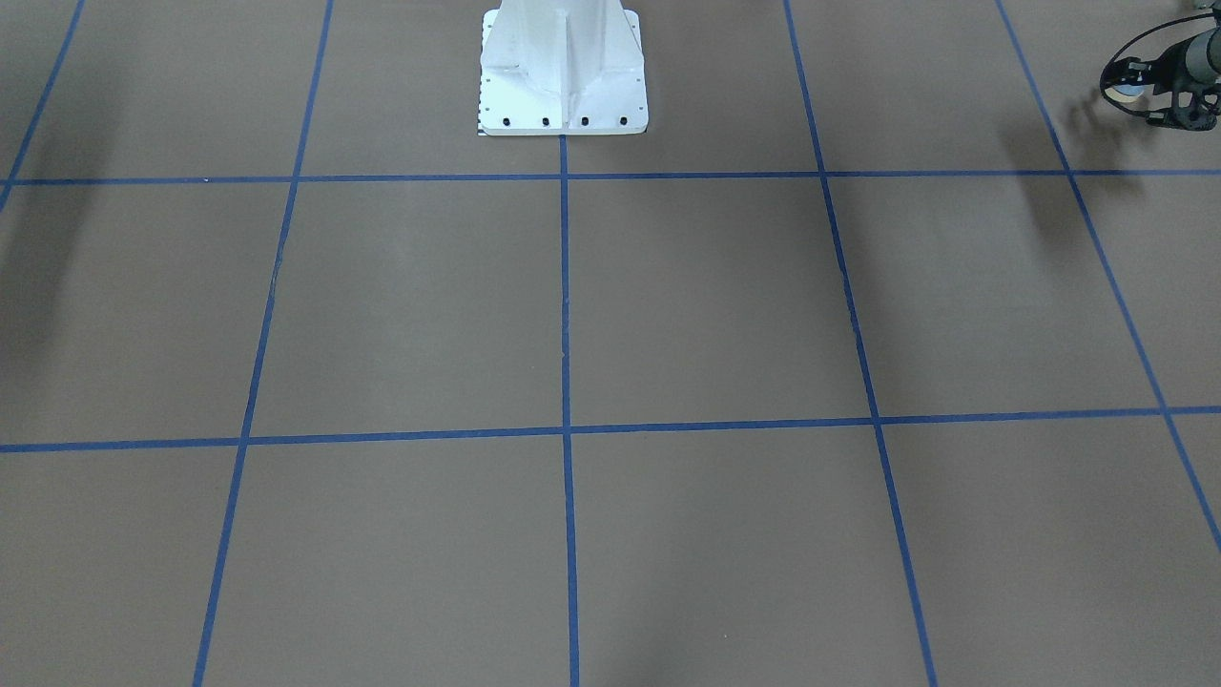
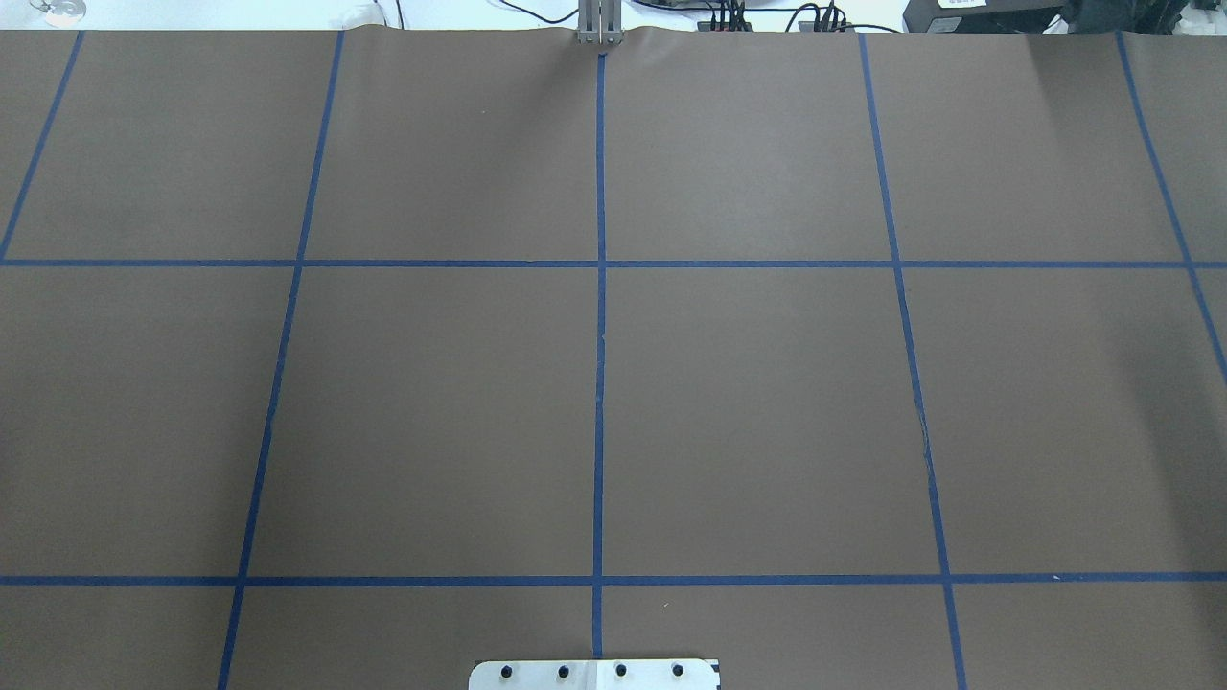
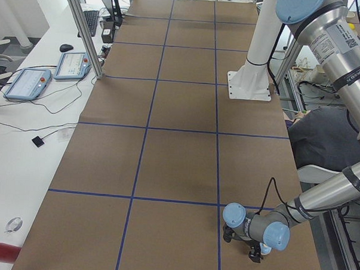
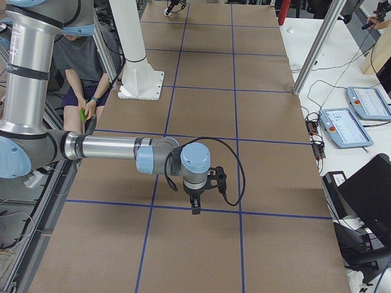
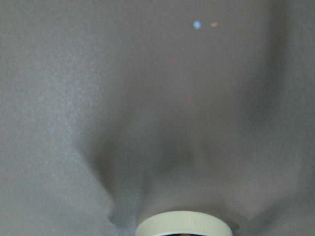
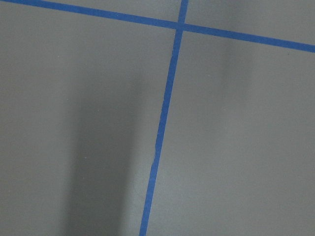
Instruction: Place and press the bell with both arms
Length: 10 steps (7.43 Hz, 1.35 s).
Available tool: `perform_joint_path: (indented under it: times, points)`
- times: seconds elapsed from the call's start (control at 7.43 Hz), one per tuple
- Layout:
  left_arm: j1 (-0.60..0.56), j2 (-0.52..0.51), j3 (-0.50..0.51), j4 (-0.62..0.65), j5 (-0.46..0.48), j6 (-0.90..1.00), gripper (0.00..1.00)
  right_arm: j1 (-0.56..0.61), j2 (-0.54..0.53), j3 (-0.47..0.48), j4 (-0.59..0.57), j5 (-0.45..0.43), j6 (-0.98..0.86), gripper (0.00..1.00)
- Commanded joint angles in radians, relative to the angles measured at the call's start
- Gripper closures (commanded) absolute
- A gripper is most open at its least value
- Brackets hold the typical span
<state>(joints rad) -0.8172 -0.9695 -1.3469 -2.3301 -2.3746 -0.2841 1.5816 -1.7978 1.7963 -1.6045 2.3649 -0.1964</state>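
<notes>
The bell [image 1: 1127, 93], light blue with a cream base, is at the table's end on my left side, between the fingers of my left gripper [image 1: 1141, 86], which looks shut on it just above the brown mat. It also shows in the exterior left view [image 3: 264, 250] under that gripper [image 3: 255, 253]. The left wrist view shows only the bell's cream rim [image 5: 183, 223] at the bottom edge. My right gripper [image 4: 195, 206] shows only in the exterior right view, pointing down above a blue line; it is open.
The white bolted pedestal [image 1: 563, 67] stands at the table's robot side, also seen in the overhead view [image 2: 594, 674]. Blue tape lines [image 2: 600, 383] grid the brown mat. A seated person [image 4: 79, 55] is beside the pedestal. Tablets [image 3: 27, 83] lie on the side table.
</notes>
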Motion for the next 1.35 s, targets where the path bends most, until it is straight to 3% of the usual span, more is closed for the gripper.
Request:
perform_joint_path:
  times: [0.0, 0.13, 0.54, 0.81, 1.21]
  points:
    - [0.004, 0.000, 0.000, -0.001, 0.000, 0.002, 0.09, 0.000, 0.000, 0.000, 0.000, 0.005, 0.000, 0.00]
    - [0.004, 0.000, 0.000, -0.003, 0.000, 0.002, 0.19, 0.000, 0.000, 0.000, 0.000, 0.007, 0.000, 0.00]
    - [0.007, 0.000, 0.000, -0.005, 0.000, 0.002, 0.29, 0.000, 0.000, 0.002, 0.000, 0.007, 0.000, 0.00]
    - [0.009, 0.005, -0.001, -0.024, -0.002, 0.000, 0.54, 0.000, 0.000, 0.008, 0.000, 0.007, 0.000, 0.00]
    - [0.010, 0.029, -0.001, -0.077, -0.002, -0.001, 0.69, 0.000, 0.000, 0.008, 0.000, 0.007, 0.000, 0.00]
